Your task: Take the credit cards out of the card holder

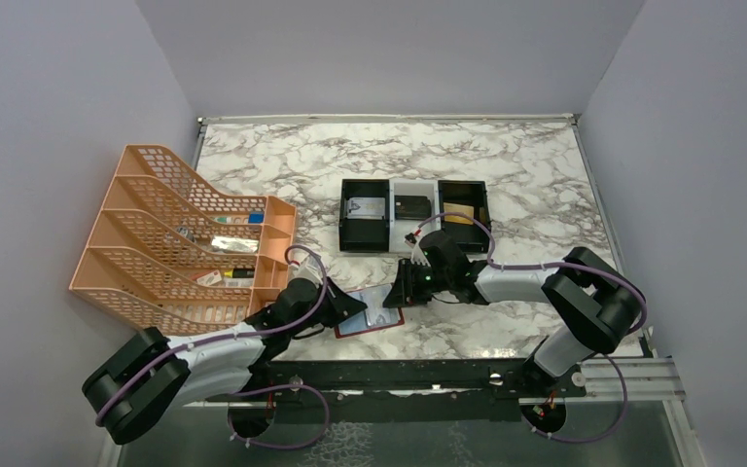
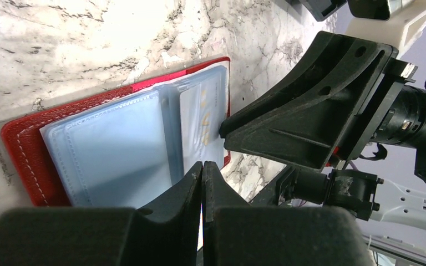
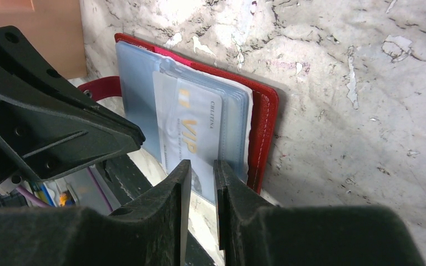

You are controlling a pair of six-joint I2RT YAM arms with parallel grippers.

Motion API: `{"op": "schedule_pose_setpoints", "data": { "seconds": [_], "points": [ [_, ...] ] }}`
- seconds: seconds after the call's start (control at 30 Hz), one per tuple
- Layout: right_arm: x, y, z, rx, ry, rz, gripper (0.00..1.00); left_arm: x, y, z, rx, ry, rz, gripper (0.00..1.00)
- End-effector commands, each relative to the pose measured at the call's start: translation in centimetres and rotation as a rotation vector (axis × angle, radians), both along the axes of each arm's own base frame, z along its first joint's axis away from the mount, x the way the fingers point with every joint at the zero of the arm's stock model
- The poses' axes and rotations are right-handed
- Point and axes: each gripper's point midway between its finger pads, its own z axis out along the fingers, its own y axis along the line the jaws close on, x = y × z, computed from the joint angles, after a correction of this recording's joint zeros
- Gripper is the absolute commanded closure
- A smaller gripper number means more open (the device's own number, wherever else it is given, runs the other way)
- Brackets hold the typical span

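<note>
From above, one card holder (image 1: 372, 316) lies open at the near middle of the desk (image 1: 506, 165). The left end effector (image 1: 348, 304) is at its left and the right end effector (image 1: 401, 290) at its far right corner. Farther back, one three-compartment tray (image 1: 390, 209) holds three cards, one per compartment: silvery-white (image 1: 365, 207), black (image 1: 412, 206) and gold (image 1: 457, 217). One orange file rack (image 1: 170, 243) stands at the left.

The left wrist view shows the left fingers clenched together over the holder's near edge. I cannot tell whether a sleeve edge is pinched. Of the two pale blue panels, only the right one shows a card.

In the right wrist view, the right jaws stand narrowly apart at the end of that one white VIP card (image 3: 191, 130). A grip cannot be confirmed. To do this well, pin the holder flat and draw the card straight along its sleeve, without twisting.
</note>
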Motion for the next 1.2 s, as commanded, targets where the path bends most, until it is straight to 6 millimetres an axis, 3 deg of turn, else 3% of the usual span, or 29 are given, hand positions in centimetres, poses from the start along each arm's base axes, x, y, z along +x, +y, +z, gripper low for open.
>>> {"op": "schedule_pose_setpoints", "data": {
  "seconds": [0.0,0.07,0.23,0.33,0.7,1.0,1.17],
  "points": [
    [-0.4,-2.0,-2.5,-0.114,0.014,-0.031,0.77,0.7,0.7,-0.1,0.016,-0.014,0.042,0.93],
    [-0.5,-2.0,-2.5,-0.115,0.014,-0.031,0.77,0.8,0.6,-0.1,0.021,-0.018,0.039,0.87],
    [-0.4,-1.9,-2.4,-0.113,0.011,-0.027,0.77,1.7,0.8,-0.2,0.047,-0.019,0.05,0.57],
    [-0.3,-1.9,-2.4,-0.115,0.009,-0.026,0.77,2.3,0.7,-0.2,0.067,-0.012,0.033,0.49],
    [-0.4,-1.9,-2.4,-0.116,0.008,-0.021,0.77,2.4,-1.5,0.0,0.055,-0.003,-0.084,0.56],
    [-0.5,-2.1,-2.5,-0.115,0.014,-0.034,0.77,2.0,-2.7,1.8,-0.041,-0.028,-0.131,0.74],
    [-0.5,-2.0,-2.6,-0.118,0.016,-0.032,0.77,1.7,-3.0,2.5,-0.071,-0.038,-0.151,0.74]
  ]
}}
